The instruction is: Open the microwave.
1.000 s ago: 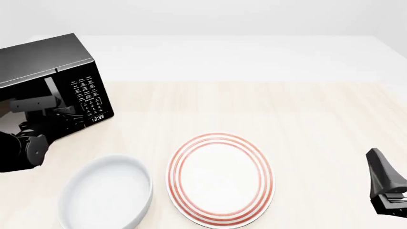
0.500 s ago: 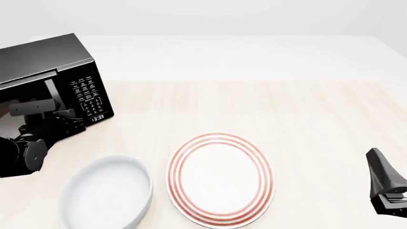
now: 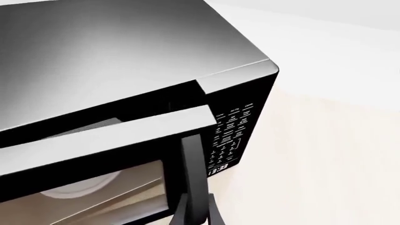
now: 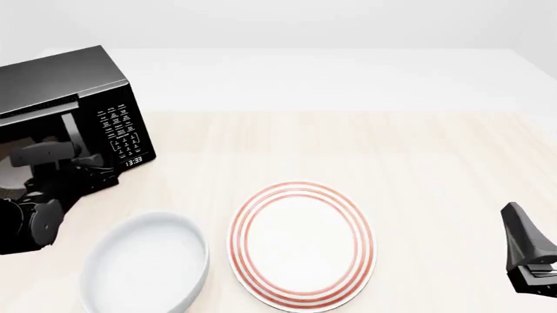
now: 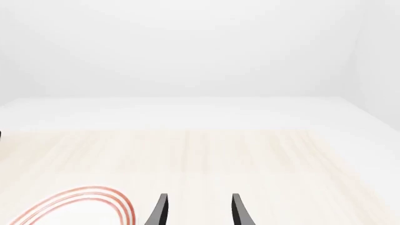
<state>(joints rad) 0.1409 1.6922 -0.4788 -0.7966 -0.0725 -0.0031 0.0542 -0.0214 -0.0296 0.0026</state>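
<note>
The microwave [image 4: 61,78] is a glossy black box at the table's far left, with its keypad [image 4: 122,134] on its right side. Its windowed door stands ajar, and a gap shows along the door's top edge in the left wrist view. My left gripper [image 4: 87,163] is shut on the vertical bar handle [image 3: 191,159], its fingertips [image 3: 181,213] showing on either side of the bar's lower end. A pale turntable [image 3: 81,187] shows through the window. My right gripper [image 5: 198,211] stands open and holds nothing, low at the table's right edge [image 4: 526,254].
A white plate with red rings [image 4: 301,244] lies in the near middle of the table, also seen in the right wrist view [image 5: 81,206]. A white bowl [image 4: 146,264] sits to its left, just in front of the left arm.
The left gripper has drawn back toward me with the handle, and the door has swung a little further out from the microwave. The right arm has not moved.
</note>
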